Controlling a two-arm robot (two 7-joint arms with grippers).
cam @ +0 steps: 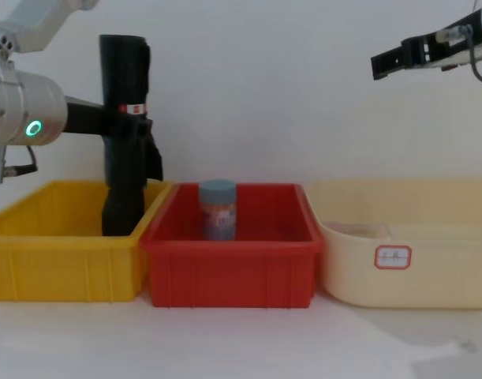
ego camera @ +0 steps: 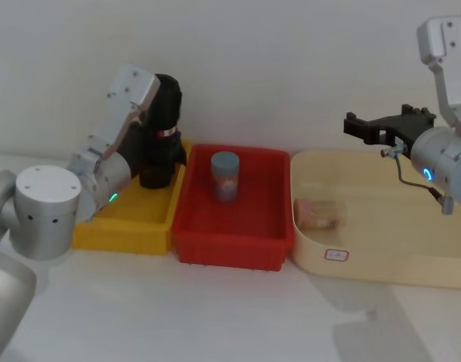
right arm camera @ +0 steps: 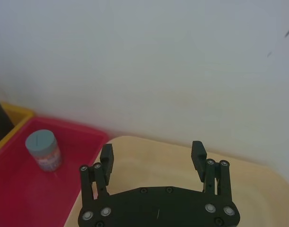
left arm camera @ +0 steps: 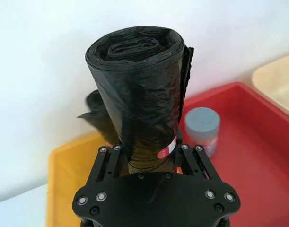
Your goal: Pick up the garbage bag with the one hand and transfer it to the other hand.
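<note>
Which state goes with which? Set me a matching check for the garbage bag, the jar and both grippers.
Things:
1. garbage bag
2. jar
3. left gripper
4. right gripper

States:
A. open, raised over the cream tray
B. standing in the red bin
C. upright, held up over the yellow bin
D. shut on the garbage bag

Pairs: 1-C, 2-B, 3-D, 4-A.
</note>
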